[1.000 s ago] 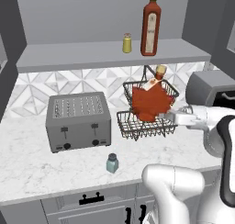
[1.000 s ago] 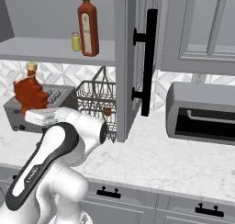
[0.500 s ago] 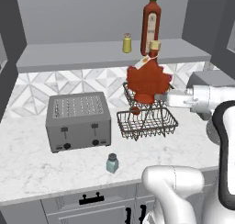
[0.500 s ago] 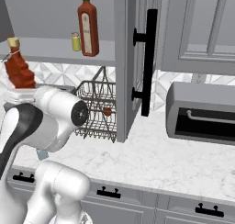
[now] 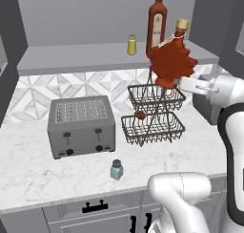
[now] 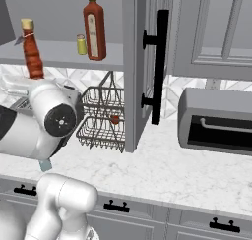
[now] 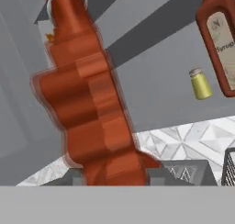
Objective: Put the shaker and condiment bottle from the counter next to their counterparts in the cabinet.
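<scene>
The condiment bottle (image 5: 170, 60), an orange-red maple-leaf shape with a tan cap, hangs at shelf height in front of the cabinet's shelf board (image 5: 86, 57). My gripper (image 5: 182, 84) is shut on its lower edge. It stands just right of the tall dark-red bottle (image 5: 157, 22) and the small yellow shaker (image 5: 132, 45). The right base view shows the held bottle (image 6: 32, 57) edge-on, left of both. In the hand view the condiment bottle (image 7: 92, 113) is close up, with the yellow shaker (image 7: 200, 84) beyond. The blue-grey shaker (image 5: 116, 170) stands on the counter (image 5: 28, 179) near its front edge.
A grey toaster (image 5: 81, 127) sits left of a two-tier wire basket (image 5: 152, 120) holding a small red item. The open cabinet door (image 6: 135, 67) with its black handle juts out right of the shelf. A grey toaster oven (image 6: 216, 121) stands further right.
The arm has lifted the condiment bottle from beside the wire basket up to shelf height and a little to the right. The shaker has not moved.
</scene>
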